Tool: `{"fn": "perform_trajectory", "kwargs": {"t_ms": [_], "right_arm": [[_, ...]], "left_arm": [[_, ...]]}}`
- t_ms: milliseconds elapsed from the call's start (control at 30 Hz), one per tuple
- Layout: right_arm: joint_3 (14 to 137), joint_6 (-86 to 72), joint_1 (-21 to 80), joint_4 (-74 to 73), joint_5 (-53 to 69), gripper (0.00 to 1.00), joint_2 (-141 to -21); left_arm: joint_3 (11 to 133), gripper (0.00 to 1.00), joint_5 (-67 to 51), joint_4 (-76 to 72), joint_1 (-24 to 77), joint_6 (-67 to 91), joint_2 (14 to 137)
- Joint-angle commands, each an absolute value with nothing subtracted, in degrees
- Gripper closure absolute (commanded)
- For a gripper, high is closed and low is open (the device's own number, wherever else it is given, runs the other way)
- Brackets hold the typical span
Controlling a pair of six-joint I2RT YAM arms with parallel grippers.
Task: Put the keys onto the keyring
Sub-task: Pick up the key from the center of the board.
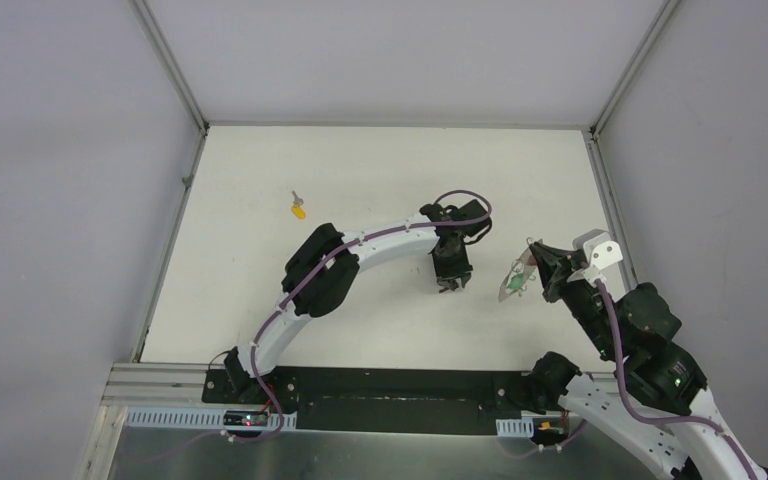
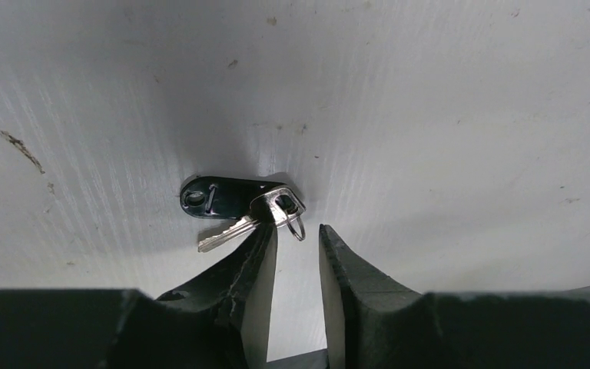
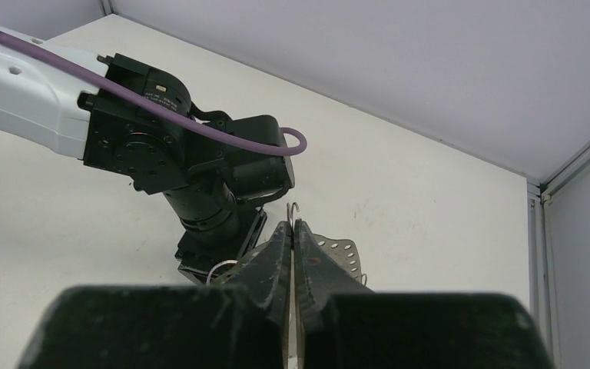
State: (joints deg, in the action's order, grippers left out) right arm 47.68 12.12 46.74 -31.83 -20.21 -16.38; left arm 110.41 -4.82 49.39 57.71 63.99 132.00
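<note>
Above the black-tagged key (image 2: 234, 201), left claw (image 2: 296, 229) ajar; right claw (image 3: 293, 224) tight on the keyring (image 3: 296, 211).

For your record: black-tagged key (image 2: 230, 201), silver blade; yellow-tagged key (image 1: 298, 209) at ten o'clock on the white table (image 1: 380, 170); green tag (image 1: 513, 287) near four o'clock (keyring (image 3: 293, 208) silvery-grey).

We hold our left gripper (image 2: 296, 234) pointing straight down, jaws slightly parted. Our right gripper (image 3: 293, 224), raised and tilted, pinches the keyring (image 3: 295, 206); our left wrist (image 3: 200, 184) sits just beyond its fingertips.
</note>
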Motion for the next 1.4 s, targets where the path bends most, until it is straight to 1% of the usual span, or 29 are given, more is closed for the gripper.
{"fn": "perform_trajectory", "kwargs": {"t_ms": [0,167,267,400,567,667,767,933,1067,1200,1267,1367], "right_arm": [[50.45,12.08,46.67,-30.22,-19.79,1.0,-15.97],[50.58,12.15,46.67,-30.41,-19.26,1.0,-16.14],[50.6,12.14,46.67,-30.42,-18.88,1.0,-16.24],[51.09,12.23,46.67,-30.82,-17.98,1.0,-16.95],[52.0,12.49,46.67,-32.44,-15.09,1.0,-18.6],[52.32,12.33,46.67,-33.3,-12.19,1.0,-19.67],[53.33,13.41,46.67,-35.3,-5.33,1.0,-21.67],[54.51,13.11,46.67,-37.99,2.86,1.0,-26.38],[54.02,12.22,46.67,-37.53,8.43,1.0,-29.96],[53.16,10.94,46.67,-36.03,13.97,1.0,-33.77],[52.79,10.34,46.69,-35.05,16.98,1.0,-36.21],[52.66,9.89,46.67,-33.45,21.24,1.0,-39.56]], "left_arm": [[110.41,0.75,-4.24,48.19,57.56,66.38,132.36],[109.26,0.87,-4.04,48.16,57.11,66.79,132.16],[108.21,1.0,-3.64,48.08,56.85,66.77,131.42],[106.64,1.0,-1.84,47.99,56.62,65.49,128.95],[102.5,1.0,2.66,47.62,56.21,61.01,121.63],[97.79,1.0,4.3,47.01,55.08,58.41,115.87],[91.47,1.0,5.49,46.04,53.37,55.67,109.03],[80.6,1.0,6.74,44.96,50.01,48.67,96.33],[75.77,1.0,8.93,44.55,49.2,38.37,86.59],[72.65,1.0,8.66,44.23,49.16,26.46,78.14],[71.39,1.0,6.24,43.73,49.22,20.34,74.86],[69.62,1.0,-1.23,42.28,49.21,9.8,70.37]]}}
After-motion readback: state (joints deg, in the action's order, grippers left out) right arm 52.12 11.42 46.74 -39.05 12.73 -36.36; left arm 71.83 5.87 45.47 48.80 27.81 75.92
